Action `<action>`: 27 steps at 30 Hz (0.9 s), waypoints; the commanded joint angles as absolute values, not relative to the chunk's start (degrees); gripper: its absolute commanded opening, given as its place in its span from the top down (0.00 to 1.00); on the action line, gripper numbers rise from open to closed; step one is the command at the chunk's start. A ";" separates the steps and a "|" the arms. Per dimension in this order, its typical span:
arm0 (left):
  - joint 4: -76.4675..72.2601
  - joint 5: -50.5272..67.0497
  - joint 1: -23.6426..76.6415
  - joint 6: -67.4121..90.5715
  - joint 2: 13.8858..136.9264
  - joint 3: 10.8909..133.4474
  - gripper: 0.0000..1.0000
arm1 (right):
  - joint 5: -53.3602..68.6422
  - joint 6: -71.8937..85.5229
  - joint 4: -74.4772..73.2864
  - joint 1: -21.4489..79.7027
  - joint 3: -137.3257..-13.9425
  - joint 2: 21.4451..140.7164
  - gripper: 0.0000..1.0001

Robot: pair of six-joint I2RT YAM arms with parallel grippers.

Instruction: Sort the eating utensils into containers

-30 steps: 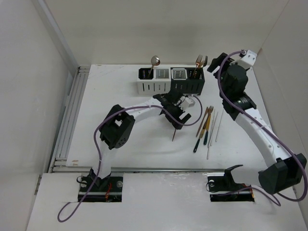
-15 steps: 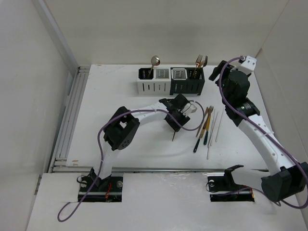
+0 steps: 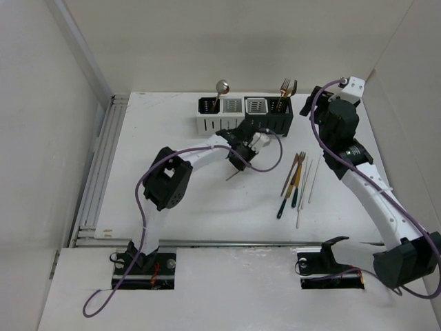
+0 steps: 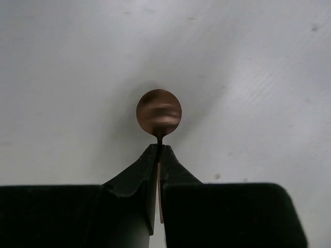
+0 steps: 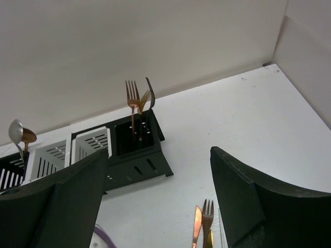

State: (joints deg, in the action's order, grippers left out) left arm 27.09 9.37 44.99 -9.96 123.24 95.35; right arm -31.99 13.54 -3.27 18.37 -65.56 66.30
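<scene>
My left gripper (image 4: 159, 148) is shut on the thin neck of a copper spoon (image 4: 159, 112), whose round bowl sticks out past the fingertips. In the top view the left gripper (image 3: 238, 157) hangs just in front of the containers (image 3: 244, 116), and the spoon's handle (image 3: 233, 176) slants down to the left. A silver spoon (image 3: 222, 87) and some forks (image 3: 288, 88) stand in the containers. Several more utensils (image 3: 296, 181) lie on the table to the right. My right gripper (image 5: 160, 201) is open and empty, high beside the black container (image 5: 135, 140).
White walls enclose the table on the left, back and right. A metal rail (image 3: 96, 179) runs along the left edge. The left arm's purple cable (image 3: 265, 165) loops near the containers. The right arm (image 3: 365, 186) reaches over the right side.
The left gripper has shut on the copper spoon and carried it left and back toward the containers. The right gripper has shifted only slightly and stays open.
</scene>
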 commanded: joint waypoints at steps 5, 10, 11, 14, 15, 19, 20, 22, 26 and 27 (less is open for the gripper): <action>11.84 5.72 33.85 -14.60 103.12 102.83 1.00 | -13.99 12.91 -2.11 12.31 -71.18 74.51 0.13; -9.29 -0.95 25.15 -13.89 103.97 105.90 1.00 | -8.80 15.91 -2.11 11.60 -74.00 79.62 0.15; -11.75 -0.97 24.27 -13.89 104.67 105.91 1.00 | -8.79 16.78 -2.11 11.60 -74.70 80.15 0.15; -18.80 -0.36 21.01 -11.70 108.18 106.69 1.00 | -10.88 17.40 -2.11 11.08 -76.02 82.17 0.15; -19.68 -0.35 20.40 -10.82 109.24 106.70 1.00 | -11.59 17.40 -2.11 11.07 -76.03 82.70 0.15; -26.00 3.50 18.54 -4.84 115.03 106.70 1.00 | -13.36 17.40 -2.11 11.07 -77.17 84.11 0.15; -26.02 5.34 18.02 -3.96 115.83 106.70 1.00 | -13.36 16.88 -2.11 10.55 -77.69 84.63 0.15; -26.02 6.85 18.02 -1.95 116.98 107.31 1.00 | -14.06 16.87 -2.11 10.55 -77.70 84.64 0.15; -26.02 8.09 17.32 -0.27 118.12 105.39 1.00 | -13.54 19.41 -6.58 9.32 -77.17 84.64 0.15; -26.02 8.09 16.62 -0.26 118.82 104.77 1.00 | -13.01 20.21 -8.33 8.53 -77.17 84.64 0.15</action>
